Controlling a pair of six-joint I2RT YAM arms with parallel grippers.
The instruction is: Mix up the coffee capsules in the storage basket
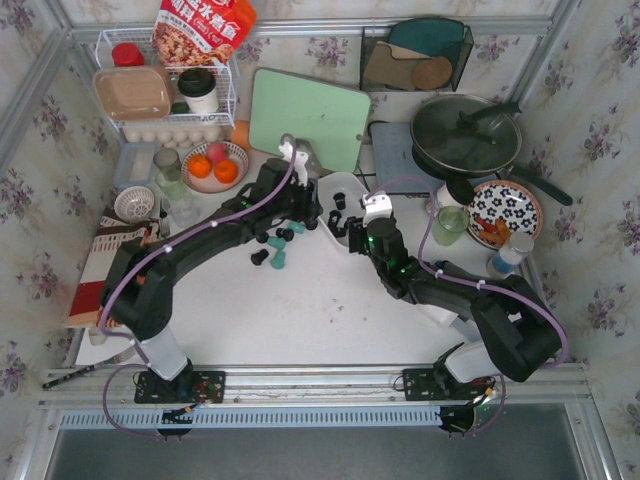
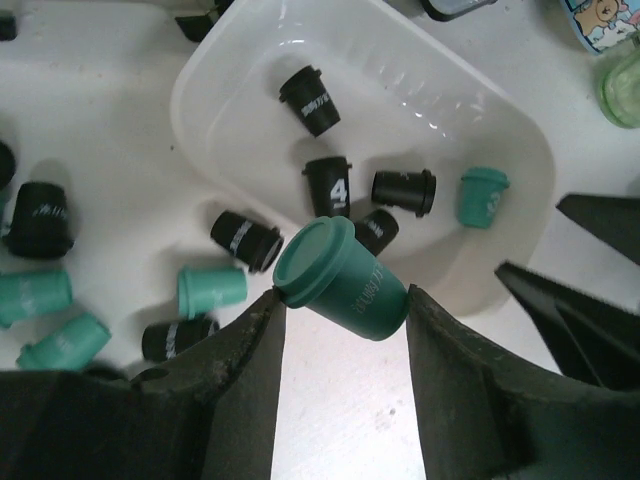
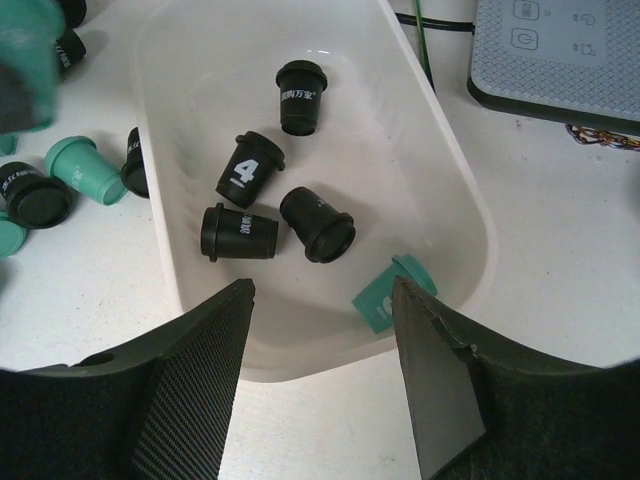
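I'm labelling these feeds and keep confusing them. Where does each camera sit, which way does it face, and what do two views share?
Top external: above and behind the arm bases, looking down at the table; both arms show whole.
Left wrist: on the left arm, looking down past the left gripper, which pinches a teal capsule near the storage basket rim.
Right wrist: on the right arm, looking down through the open right gripper into the basket.
Shared: both wrist views show the black capsule marked 4.

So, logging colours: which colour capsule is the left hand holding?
Teal-green capsule; left wrist view.
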